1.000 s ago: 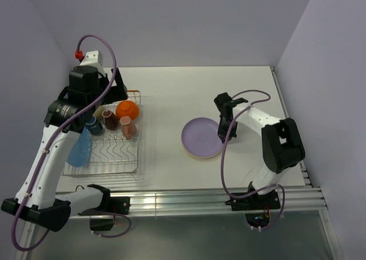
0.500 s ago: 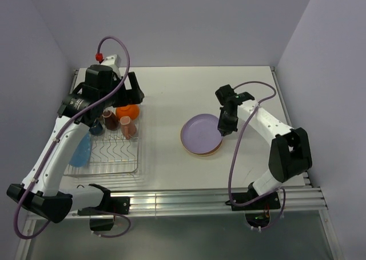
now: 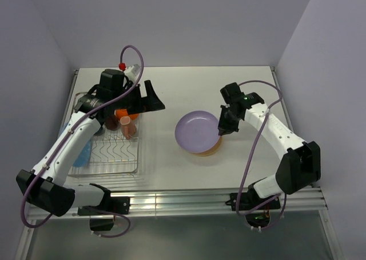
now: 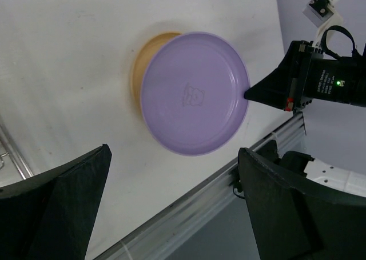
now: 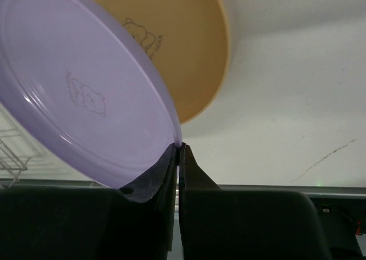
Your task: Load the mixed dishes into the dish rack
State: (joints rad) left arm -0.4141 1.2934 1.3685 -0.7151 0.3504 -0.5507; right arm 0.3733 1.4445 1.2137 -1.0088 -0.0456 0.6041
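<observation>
My right gripper (image 3: 222, 128) is shut on the right rim of the lilac plate (image 3: 197, 132) and holds it lifted and tilted above the tan plate (image 3: 210, 149); both plates also show in the right wrist view, lilac (image 5: 86, 94) over tan (image 5: 183, 48), and in the left wrist view, lilac (image 4: 194, 94), tan (image 4: 140, 66). My left gripper (image 3: 153, 98) is open and empty, right of the silver wire dish rack (image 3: 108, 157). The rack holds the blue plate (image 3: 80, 155), an orange-outside bowl (image 3: 129, 110), a dark brown mug (image 3: 111, 122) and a pinkish-orange mug (image 3: 126, 124).
The metal rail (image 3: 189, 200) runs along the table's near edge. The side walls stand close on the left and right. The right arm's cable (image 3: 251, 157) loops above the table's right side.
My right gripper has lifted the lilac plate's rim and tilted it up, partly uncovering the tan plate. My left arm has swung from over the rack to the right, toward the plates.
</observation>
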